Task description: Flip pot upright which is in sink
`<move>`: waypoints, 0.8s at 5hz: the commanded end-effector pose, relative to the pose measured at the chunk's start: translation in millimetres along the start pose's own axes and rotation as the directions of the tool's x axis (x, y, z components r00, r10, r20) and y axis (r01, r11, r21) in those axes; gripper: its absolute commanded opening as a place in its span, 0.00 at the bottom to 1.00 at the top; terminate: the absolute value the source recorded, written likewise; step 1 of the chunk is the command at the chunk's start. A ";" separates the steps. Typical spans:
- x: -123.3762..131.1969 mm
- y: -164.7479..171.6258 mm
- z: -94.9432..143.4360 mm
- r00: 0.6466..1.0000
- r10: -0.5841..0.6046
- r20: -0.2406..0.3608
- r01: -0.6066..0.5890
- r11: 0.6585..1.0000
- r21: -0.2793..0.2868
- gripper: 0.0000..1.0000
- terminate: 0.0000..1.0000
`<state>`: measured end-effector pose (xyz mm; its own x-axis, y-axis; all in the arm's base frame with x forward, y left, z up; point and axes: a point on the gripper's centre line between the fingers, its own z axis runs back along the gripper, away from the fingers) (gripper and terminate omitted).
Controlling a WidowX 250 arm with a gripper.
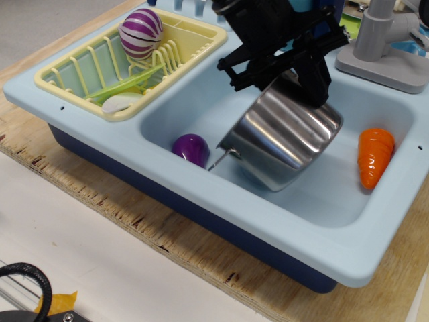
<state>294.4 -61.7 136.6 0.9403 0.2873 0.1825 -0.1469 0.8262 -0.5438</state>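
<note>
The shiny steel pot (285,137) is in the light blue sink (201,114), tilted on its side with one wire handle (221,155) at its lower left. Its lower edge is near the basin floor. My black gripper (289,75) comes down from above and grips the pot's upper edge, with one finger (315,82) lying on the outer wall. The pot's opening is turned away from the camera and hidden.
A purple eggplant (191,149) lies in the basin left of the pot and an orange carrot (375,156) lies at the right. A yellow dish rack (80,74) with a striped purple ball (141,33) stands at the left. A grey faucet (382,40) is at the back right.
</note>
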 end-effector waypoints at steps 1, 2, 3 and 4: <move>8.8 -9.6 0.9 0.967 -0.223 0.124 0.221 0.975 0.026 0.00 0.00; 12.8 -10.3 -7.7 0.905 -0.388 0.175 0.383 0.922 0.065 0.00 0.00; 14.1 -9.3 -14.0 0.879 -0.443 0.178 0.433 0.897 0.094 1.00 0.00; 14.1 -9.3 -14.0 0.879 -0.443 0.178 0.433 0.897 0.094 1.00 0.00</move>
<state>312.7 -71.3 126.2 0.8501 -0.0231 0.5261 0.2342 0.9114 -0.3383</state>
